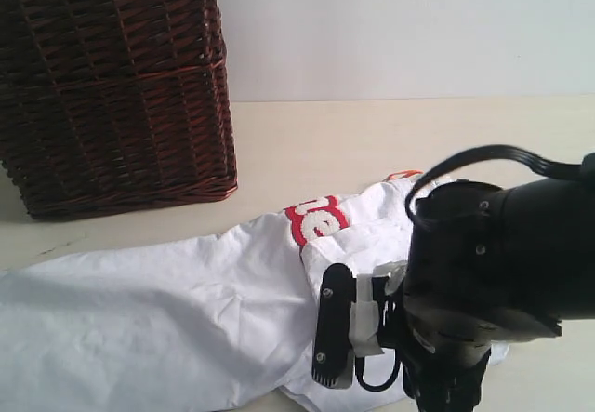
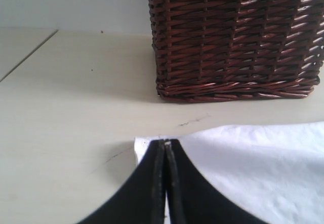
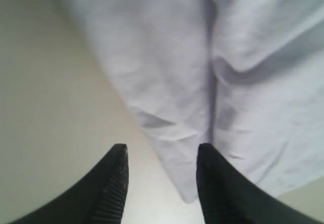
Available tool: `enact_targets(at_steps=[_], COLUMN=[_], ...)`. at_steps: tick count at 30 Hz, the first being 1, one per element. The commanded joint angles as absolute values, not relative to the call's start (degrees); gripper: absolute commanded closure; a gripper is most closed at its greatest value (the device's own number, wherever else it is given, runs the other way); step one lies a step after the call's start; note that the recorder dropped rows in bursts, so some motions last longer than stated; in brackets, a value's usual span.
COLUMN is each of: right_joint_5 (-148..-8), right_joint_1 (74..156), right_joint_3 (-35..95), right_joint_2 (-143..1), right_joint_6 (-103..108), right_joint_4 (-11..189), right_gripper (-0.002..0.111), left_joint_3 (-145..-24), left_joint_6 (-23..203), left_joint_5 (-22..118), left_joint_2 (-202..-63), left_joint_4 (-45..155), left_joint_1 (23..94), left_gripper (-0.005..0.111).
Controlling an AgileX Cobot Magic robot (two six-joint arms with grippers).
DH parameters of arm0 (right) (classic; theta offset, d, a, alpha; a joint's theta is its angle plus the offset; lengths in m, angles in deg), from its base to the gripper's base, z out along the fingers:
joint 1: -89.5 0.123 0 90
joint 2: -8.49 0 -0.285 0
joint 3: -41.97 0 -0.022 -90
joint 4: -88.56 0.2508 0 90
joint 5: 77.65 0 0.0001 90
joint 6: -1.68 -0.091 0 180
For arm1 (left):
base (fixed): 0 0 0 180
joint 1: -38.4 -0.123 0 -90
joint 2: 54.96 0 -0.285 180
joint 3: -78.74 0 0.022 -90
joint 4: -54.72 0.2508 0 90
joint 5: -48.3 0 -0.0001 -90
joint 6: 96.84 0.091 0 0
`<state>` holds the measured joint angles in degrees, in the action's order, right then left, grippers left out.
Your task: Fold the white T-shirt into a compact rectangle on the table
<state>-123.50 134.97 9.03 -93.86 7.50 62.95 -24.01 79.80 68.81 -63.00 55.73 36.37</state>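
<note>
The white T-shirt (image 1: 177, 314) lies crumpled lengthwise across the table (image 1: 372, 142). Part of its red-outlined lettering (image 1: 316, 219) shows on a fold, and an orange tag (image 1: 404, 175) peeks out at the far end. In the left wrist view, my left gripper (image 2: 167, 142) is shut at a corner of the shirt (image 2: 253, 158), with a sliver of white cloth showing between its tips. My right gripper (image 3: 162, 150) is open just above the table. A pointed edge of the shirt (image 3: 202, 97) reaches between its fingers without being pinched. The right arm (image 1: 493, 263) covers the shirt's near right part.
A dark brown wicker basket (image 1: 112, 86) stands on the table at the back left, close behind the shirt's left end (image 2: 238, 37). A pale wall rises behind the table. Bare table surface shows beside the right gripper (image 3: 50, 107).
</note>
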Motion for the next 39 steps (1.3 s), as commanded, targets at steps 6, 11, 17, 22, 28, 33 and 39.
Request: enact_targets(at_steps=[6,11,17,22,28,33,39], right_joint_5=[-119.4,-119.3,-120.5,-121.9,-128.1,-128.7,-129.2], right_joint_1=[134.7,134.8,134.8,134.8,134.8,134.8,134.7], right_joint_3=[8.1,8.1,8.1,8.1,12.5,14.9,20.4], right_joint_2=[-97.4,-100.2,-104.1,-106.2,-102.8,-96.7,-93.9], right_joint_6=[7.0,6.1,-5.7,-9.7,-2.5,6.4,10.6], right_joint_4=[62.5,59.5,46.7,44.0,49.6,54.1,53.1], right_gripper=[0.061,0.055,0.056,0.077,0.108,0.108,0.103], left_joint_3=[-24.0,-24.0,-24.0,-24.0,-24.0,-24.0,-24.0], left_joint_6=[79.9,79.9,79.9,79.9,79.9,79.9,79.9], left_joint_5=[68.4,68.4,68.4,68.4,68.4,68.4,68.4], left_joint_2=[-62.7,-62.7,-62.7,-62.7,-62.7,-62.7,-62.7], left_joint_4=[55.3,55.3,55.3,55.3,55.3,55.3,55.3], left_joint_1=[36.2,36.2,36.2,36.2,36.2,36.2,36.2], left_gripper=[0.107,0.107,0.107,0.107,0.107,0.107,0.107])
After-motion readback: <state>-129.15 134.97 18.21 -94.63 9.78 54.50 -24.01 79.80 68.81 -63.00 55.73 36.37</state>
